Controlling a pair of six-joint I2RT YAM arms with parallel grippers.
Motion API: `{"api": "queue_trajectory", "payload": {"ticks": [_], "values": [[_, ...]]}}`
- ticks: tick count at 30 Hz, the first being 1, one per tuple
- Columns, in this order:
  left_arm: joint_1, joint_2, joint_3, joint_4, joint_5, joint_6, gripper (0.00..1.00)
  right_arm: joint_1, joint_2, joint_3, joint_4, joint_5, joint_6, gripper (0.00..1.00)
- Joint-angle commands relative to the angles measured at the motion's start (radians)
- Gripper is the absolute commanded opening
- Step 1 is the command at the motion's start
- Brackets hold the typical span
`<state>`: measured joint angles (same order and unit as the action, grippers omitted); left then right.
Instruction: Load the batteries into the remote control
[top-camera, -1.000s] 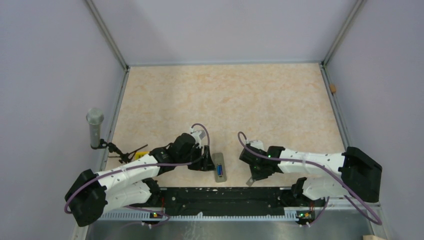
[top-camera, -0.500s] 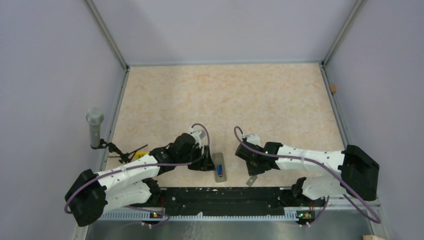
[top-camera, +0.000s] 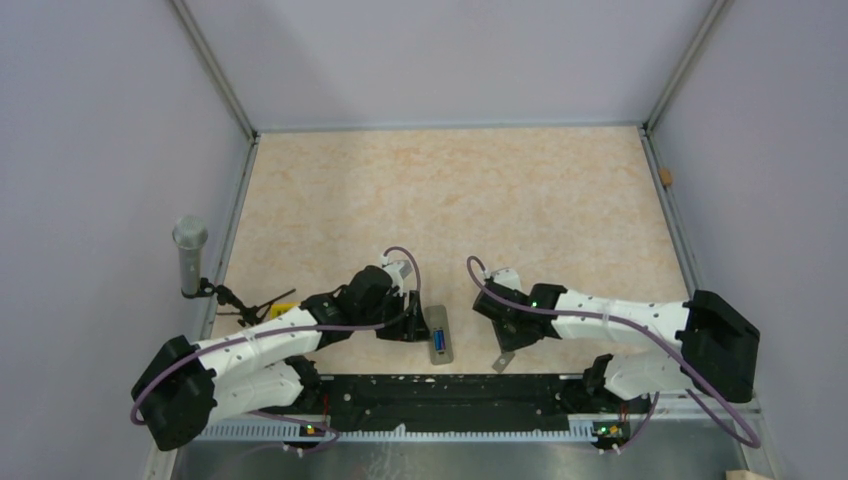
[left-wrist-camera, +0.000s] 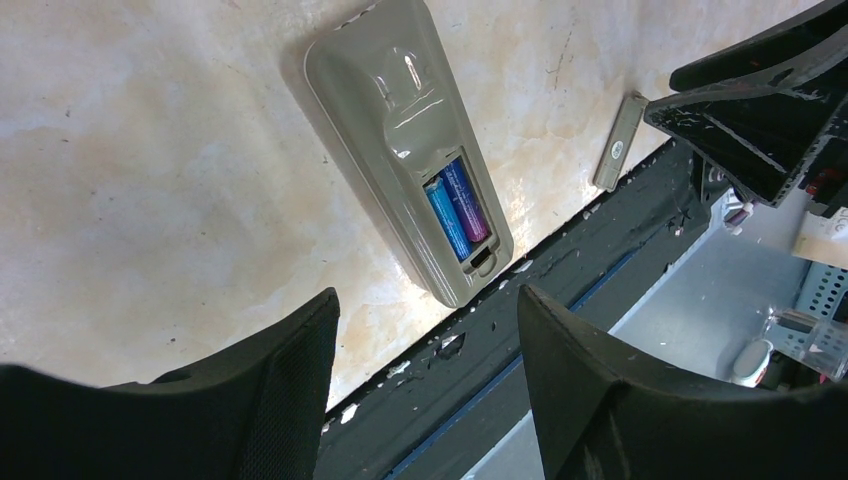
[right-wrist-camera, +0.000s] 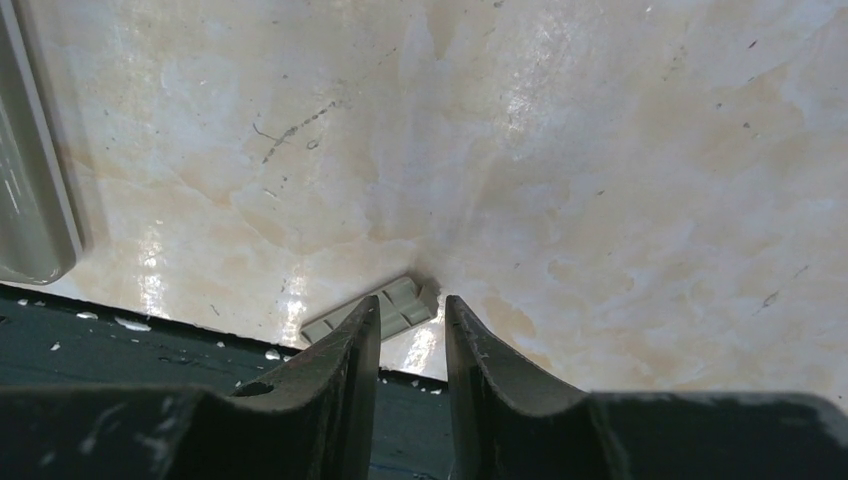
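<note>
The remote control (top-camera: 441, 336) lies grey back up near the table's front edge, between the two arms. Its compartment is uncovered and the batteries (top-camera: 438, 337) lie in it side by side; in the left wrist view the remote (left-wrist-camera: 395, 120) holds one blue and one purplish battery (left-wrist-camera: 457, 208). My left gripper (top-camera: 412, 326) is open and empty just left of the remote, with wide-set jaws (left-wrist-camera: 428, 295). My right gripper (top-camera: 503, 338) is empty, its jaws only a narrow gap apart (right-wrist-camera: 411, 300), just above the small grey cover piece (right-wrist-camera: 405, 297).
The cover piece (top-camera: 503, 361) lies at the black rail (top-camera: 450, 395) along the front edge and also shows in the left wrist view (left-wrist-camera: 618, 140). A yellow block (top-camera: 283, 308) and a grey cylinder on a stand (top-camera: 189, 255) are at the left wall.
My right gripper has moved a little up and away from the front edge, off the cover piece. The left arm, remote and batteries have not moved.
</note>
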<state>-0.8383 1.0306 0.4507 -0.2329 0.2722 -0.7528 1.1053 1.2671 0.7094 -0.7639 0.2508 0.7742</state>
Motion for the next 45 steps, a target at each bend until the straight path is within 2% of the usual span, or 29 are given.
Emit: {"api": "queue_trajectory", "payload": {"ticks": [1, 21, 25, 30, 38, 45], "values": [[0.002, 0.002, 0.036, 0.029, -0.004, 0.004, 0.67, -0.018, -0.006, -0.024, 0.054, -0.030, -0.036, 0.29], [0.001, 0.021, 0.038, 0.038, -0.007, -0.011, 0.67, -0.030, 0.037, -0.066, 0.079, -0.041, -0.054, 0.24], [0.002, 0.023, 0.040, 0.038, -0.007, -0.014, 0.67, -0.031, 0.038, -0.070, 0.082, -0.043, -0.056, 0.16], [0.002, 0.026, 0.040, 0.040, -0.010, -0.019, 0.67, -0.031, 0.033, -0.073, 0.073, -0.043, -0.057, 0.00], [0.001, 0.024, 0.053, 0.043, 0.005, -0.023, 0.67, -0.030, -0.019, -0.051, 0.054, -0.035, -0.039, 0.00], [0.002, -0.001, 0.090, 0.030, 0.072, -0.016, 0.68, -0.031, -0.070, 0.005, 0.046, -0.023, -0.039, 0.00]]}}
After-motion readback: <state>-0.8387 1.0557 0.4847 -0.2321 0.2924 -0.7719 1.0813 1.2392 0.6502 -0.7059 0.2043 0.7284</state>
